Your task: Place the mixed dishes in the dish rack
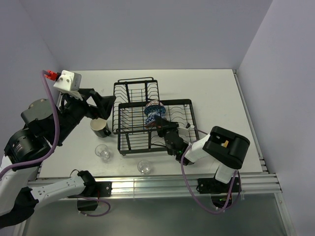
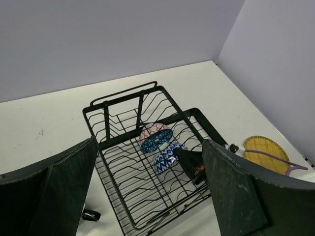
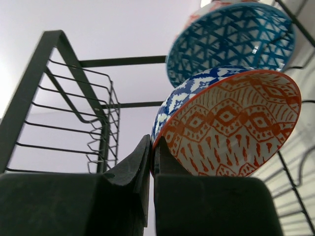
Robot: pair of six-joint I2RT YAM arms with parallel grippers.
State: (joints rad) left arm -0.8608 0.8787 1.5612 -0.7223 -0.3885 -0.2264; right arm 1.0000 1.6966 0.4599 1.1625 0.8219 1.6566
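Note:
The black wire dish rack (image 1: pixel 129 139) lies mid-table. Two patterned bowls stand on edge in it, one against the other. The nearer bowl (image 3: pixel 231 128) is orange-red inside and blue outside; my right gripper (image 3: pixel 152 147) is shut on its lower rim. Behind it leans a bowl (image 3: pixel 231 39) that is blue inside. From above, the right gripper (image 1: pixel 160 124) reaches into the rack from the right. My left gripper (image 2: pixel 150 196) hangs open and empty above the rack's left side. A white mug with a black handle (image 1: pixel 100 128) and two clear glass cups (image 1: pixel 103 152) (image 1: pixel 144 167) stand on the table. A yellow plate (image 2: pixel 266 152) lies right of the rack.
The rack's smaller raised section (image 1: pixel 135 91) sits at its far side. The walls enclose the table on the left, back and right. The right arm's body (image 1: pixel 224 147) rests over the table's right front, with its cable looping past the front edge.

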